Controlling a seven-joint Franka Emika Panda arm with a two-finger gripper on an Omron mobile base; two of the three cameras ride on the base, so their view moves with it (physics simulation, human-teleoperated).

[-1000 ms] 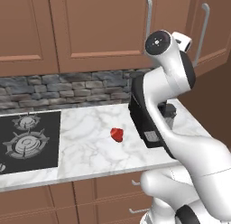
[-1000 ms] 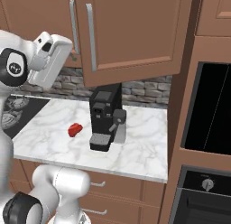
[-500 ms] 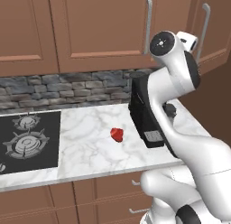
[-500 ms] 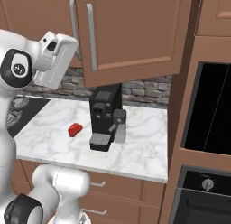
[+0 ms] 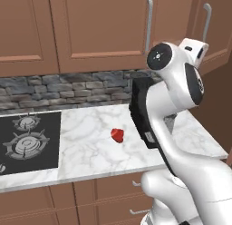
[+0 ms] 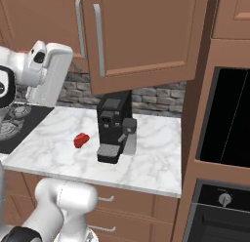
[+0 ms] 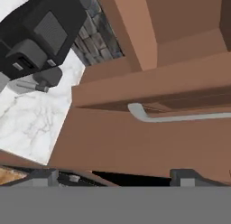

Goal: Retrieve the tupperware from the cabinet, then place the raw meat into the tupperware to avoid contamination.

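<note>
Hand view looks along the spread jaws, empty between their dark tips (image 7: 115,177), at the underside and door edge of the cabinet (image 7: 149,142), whose silver bar handle (image 7: 180,116) lies across the view just ahead of the tips with a strip of brown door between. The black coffee machine (image 7: 36,35) and the marble counter (image 7: 31,119) sit beyond, to the upper left of that view. In the right base view the cabinet door (image 6: 141,36) stands slightly ajar, its lower corner overhanging the coffee machine (image 6: 113,126); the white hand (image 6: 49,72) hangs left of the handles (image 6: 99,38), above the counter's open stretch. The raw meat (image 5: 118,135) lies alone on the counter (image 5: 86,147), between the cooktop (image 5: 27,142) and the coffee machine, well back from the front edge. The tupperware cannot be seen. Compared with a second ago, the hand has sunk and swung closer to the cabinet handles; the meat has not moved.
</note>
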